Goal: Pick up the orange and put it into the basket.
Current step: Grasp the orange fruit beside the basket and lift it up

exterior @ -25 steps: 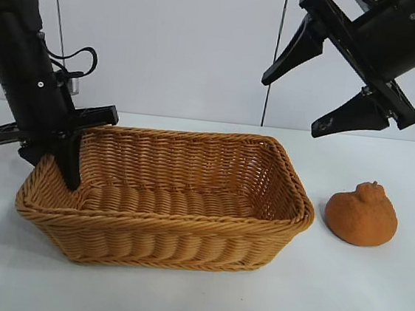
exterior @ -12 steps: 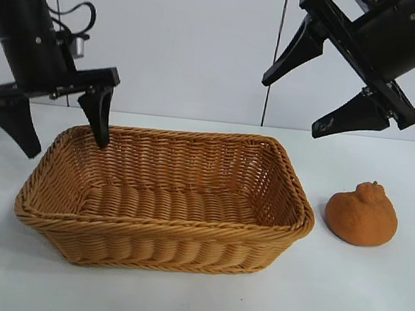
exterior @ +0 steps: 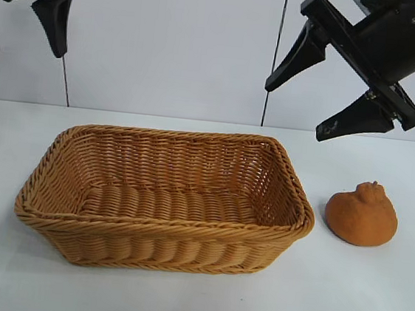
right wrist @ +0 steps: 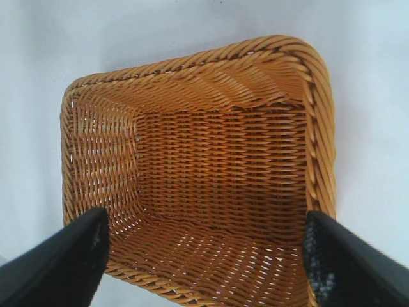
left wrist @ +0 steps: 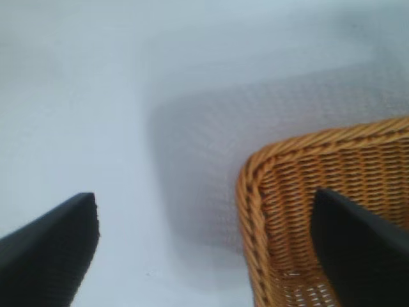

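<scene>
The orange (exterior: 362, 214), lumpy with a knob on top, lies on the white table to the right of the basket (exterior: 163, 226), a little apart from it. The wicker basket holds nothing. My left gripper (exterior: 23, 54) hangs open high above the basket's left end; in the left wrist view the gripper (left wrist: 204, 195) spans a basket corner (left wrist: 252, 192) and bare table. My right gripper (exterior: 294, 112) is open high above the basket's right end, up and left of the orange. In the right wrist view the gripper (right wrist: 204, 217) looks down into the basket (right wrist: 192, 61). Neither wrist view shows the orange.
The white table (exterior: 370, 306) runs around the basket on all sides, and a pale wall (exterior: 175, 41) stands behind it. Nothing else lies on the table.
My left gripper has lifted from the basket's left end, where one finger reached inside, to high above it, and spread a little wider. The right gripper, basket and orange have stayed put.
</scene>
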